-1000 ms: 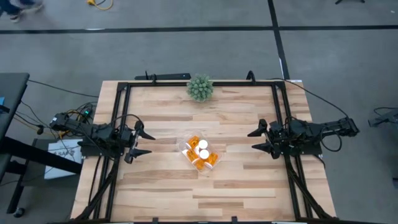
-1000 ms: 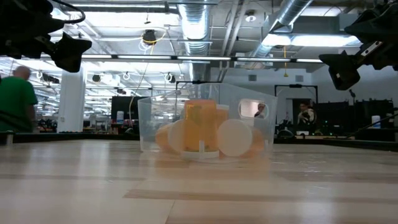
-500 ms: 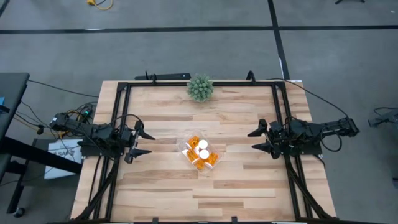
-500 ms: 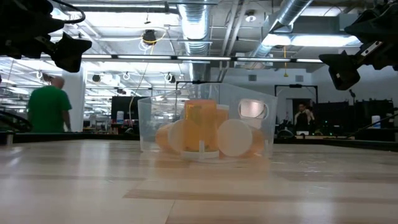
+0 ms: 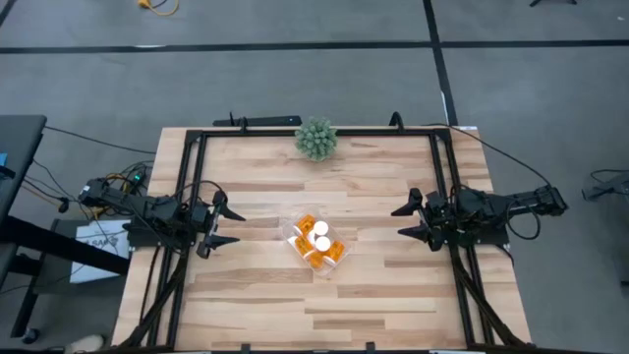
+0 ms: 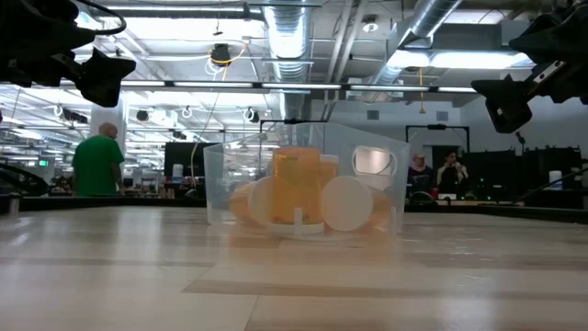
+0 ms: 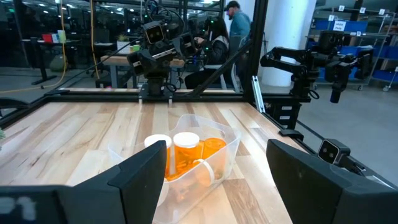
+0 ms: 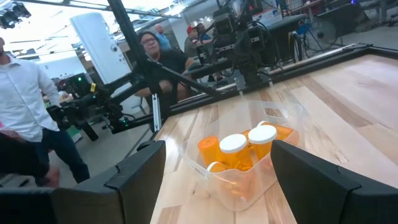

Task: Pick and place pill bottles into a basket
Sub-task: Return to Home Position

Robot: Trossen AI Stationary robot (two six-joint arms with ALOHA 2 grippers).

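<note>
Checking for writing: the blue signs (image 7: 341, 25) at the back of the room in the left wrist view are too small to read, and any labelling on the small translucent orange pill bottles with round white caps (image 5: 316, 239) cannot be made out.

The bottles all lie inside the clear rectangular plastic basket (image 5: 287, 234), which sits near the middle of the light wooden plank surface (image 5: 256, 295). From above, the basket's long axis runs diagonally, from upper left to lower right. Two bottles stand upright, caps up. Another stands upside down on its cap. The rest lie on their sides beneath and beside them, and in the low view some caps face the camera. They overlap, so the exact count cannot be confirmed.

The left gripper (image 5: 239, 227) hangs at the surface's left edge and the right gripper (image 5: 397, 223) at its right edge. Both point inward at the basket, well apart from it, with fingers spread wide and empty.

A spiky green ball-shaped plant (image 5: 316, 139) sits at the far edge, against the black metal frame (image 5: 246, 132).

Beyond the surface, a person in a green top (image 6: 98, 164) stands with their back turned. A person in a white shirt (image 8: 25, 93) is cut off by the picture's edge.
</note>
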